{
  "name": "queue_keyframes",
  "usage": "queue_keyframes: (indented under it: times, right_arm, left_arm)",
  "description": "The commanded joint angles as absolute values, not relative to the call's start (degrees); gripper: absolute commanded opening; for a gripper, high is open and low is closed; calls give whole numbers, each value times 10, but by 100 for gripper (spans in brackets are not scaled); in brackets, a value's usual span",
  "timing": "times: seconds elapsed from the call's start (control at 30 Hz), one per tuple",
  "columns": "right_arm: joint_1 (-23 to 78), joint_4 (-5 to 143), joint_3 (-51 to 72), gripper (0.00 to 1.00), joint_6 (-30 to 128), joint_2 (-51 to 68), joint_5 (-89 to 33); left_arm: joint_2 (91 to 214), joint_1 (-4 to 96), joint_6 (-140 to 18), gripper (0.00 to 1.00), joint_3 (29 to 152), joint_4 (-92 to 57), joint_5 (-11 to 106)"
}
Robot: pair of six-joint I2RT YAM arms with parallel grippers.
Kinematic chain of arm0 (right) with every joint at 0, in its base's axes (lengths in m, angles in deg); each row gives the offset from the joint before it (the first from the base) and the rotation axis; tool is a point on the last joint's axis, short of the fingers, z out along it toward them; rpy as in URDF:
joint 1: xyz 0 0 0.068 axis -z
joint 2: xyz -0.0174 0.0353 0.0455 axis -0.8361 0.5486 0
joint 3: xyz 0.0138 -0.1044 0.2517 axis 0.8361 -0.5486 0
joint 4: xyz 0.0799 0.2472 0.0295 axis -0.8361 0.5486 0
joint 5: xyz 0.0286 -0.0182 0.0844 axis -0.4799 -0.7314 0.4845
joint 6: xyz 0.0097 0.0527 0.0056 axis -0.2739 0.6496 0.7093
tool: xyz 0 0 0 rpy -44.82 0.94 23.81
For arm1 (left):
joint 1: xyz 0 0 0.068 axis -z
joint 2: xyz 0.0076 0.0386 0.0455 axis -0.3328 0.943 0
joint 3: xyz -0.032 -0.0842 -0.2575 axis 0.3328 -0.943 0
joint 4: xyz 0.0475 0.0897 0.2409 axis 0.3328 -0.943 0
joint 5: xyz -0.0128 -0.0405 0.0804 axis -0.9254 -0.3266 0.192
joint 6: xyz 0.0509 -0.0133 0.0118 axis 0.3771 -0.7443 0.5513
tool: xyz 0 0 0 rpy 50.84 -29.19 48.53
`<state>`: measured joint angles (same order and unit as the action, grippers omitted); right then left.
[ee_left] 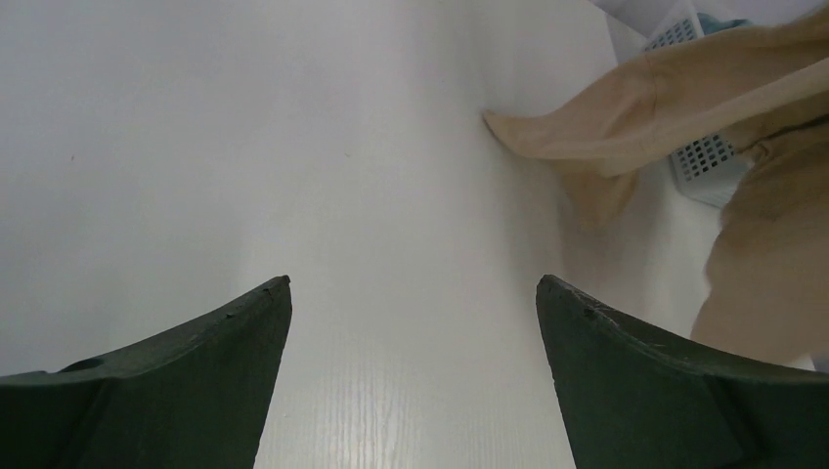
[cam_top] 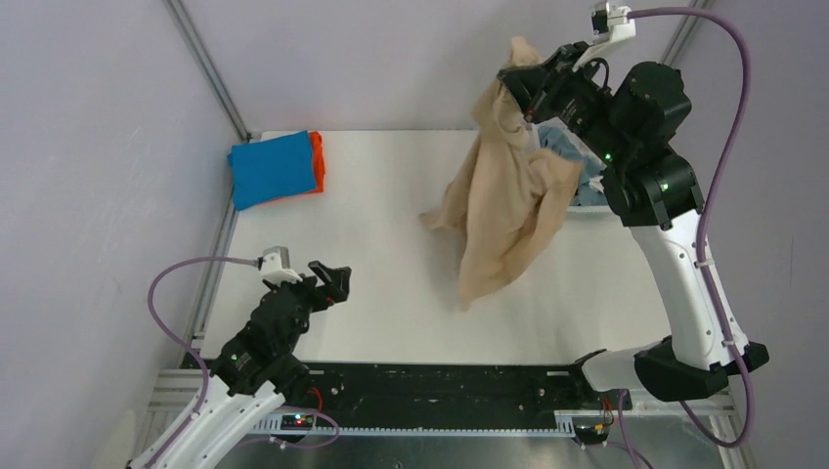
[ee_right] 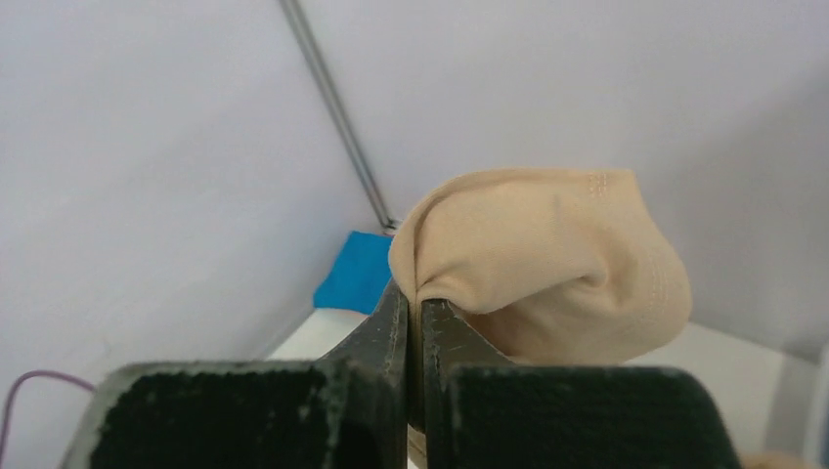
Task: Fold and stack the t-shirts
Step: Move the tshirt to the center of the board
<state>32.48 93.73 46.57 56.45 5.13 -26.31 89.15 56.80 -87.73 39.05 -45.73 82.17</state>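
My right gripper [cam_top: 515, 86] has its two fingers pressed together on a bunched fold of the beige t-shirt [cam_top: 508, 210]. The right wrist view shows the cloth [ee_right: 547, 264] ballooning out just past the pinched tips [ee_right: 413, 305]. The right arm rises from its base at the near edge of the table [cam_top: 391, 205], stands tall, then bends back toward the far right corner, and the wrist is high above the surface. From that grip the tee hangs in a long loose drape. Its lower folds reach down over the right half of the table, and I cannot tell whether the hem touches the surface. Behind it, at the table's far right, sits the white mesh basket [cam_top: 592, 193] with a grey-blue t-shirt [cam_top: 562, 143] inside. My left gripper [cam_top: 333, 277] hovers low over the near left part of the table, arm crouched and fingers spread wide, holding nothing; its wrist view shows only bare tabletop between the tips [ee_left: 413, 285]. At the far left corner of the table the blue t-shirt [cam_top: 272, 168] lies folded on top of the orange t-shirt [cam_top: 317, 161].
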Motion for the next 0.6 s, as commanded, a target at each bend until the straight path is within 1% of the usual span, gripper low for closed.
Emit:
queue_keyframes:
  times: [0.0,0.17,0.33,0.47,0.57]
  right_arm:
    - [292,812,502,0,553,38,-263]
    - [285,716,518,0,607,52,-203]
    - [241,715,526,0,610,65,-195]
    - [229,748,514,0,612,57,-267]
    - [238,813,470,0,604,31,-370]
  left_arm:
    - [884,570,-890,98,397,-469,824]
    - [885,570,-892,98,401,-473,833]
    - [890,570,-895,98,404,-473,836]
    - [897,571,-898,98,405,-474,839]
    - [903,570,-900,98,404,-474,839]
